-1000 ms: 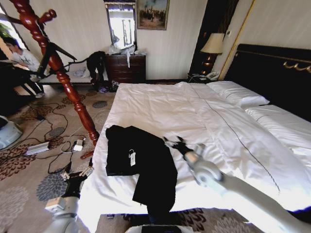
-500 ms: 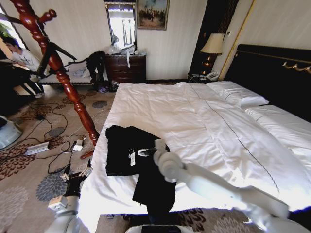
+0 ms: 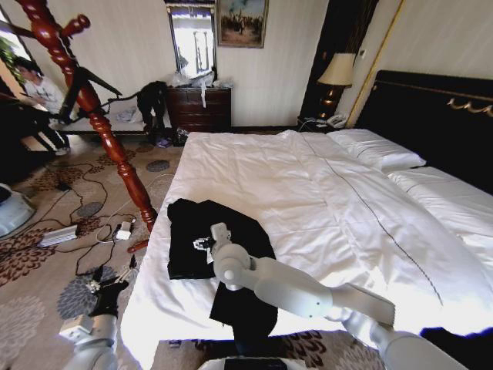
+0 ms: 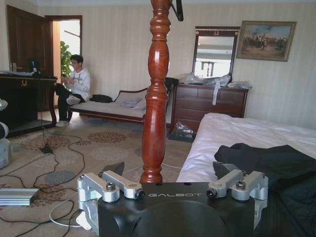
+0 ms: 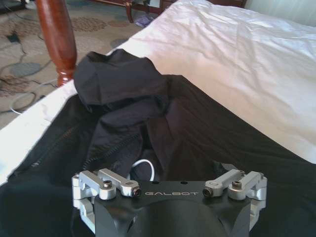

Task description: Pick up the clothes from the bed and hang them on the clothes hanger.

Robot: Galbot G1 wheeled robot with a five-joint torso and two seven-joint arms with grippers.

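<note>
The clothes, one black coat, lie crumpled on the bed near its left edge, with a small white tag showing. My right gripper hovers open just above the coat's upper half. In the right wrist view the coat lies right under the open right gripper, with a white loop close below. The reddish-brown clothes hanger stands on the carpet left of the bed. My left gripper hangs open low beside the bed, facing the hanger's post and the coat's edge.
Cables, a power strip and small devices litter the carpet around the hanger's base. A black coat hanger hangs on the reddish-brown post. A dresser and a bench stand by the far wall. The black headboard borders the bed on the right.
My right arm has swung left across the bed, from the duvet beside the coat to above the coat's upper half. The left gripper has drifted slightly lower and left.
</note>
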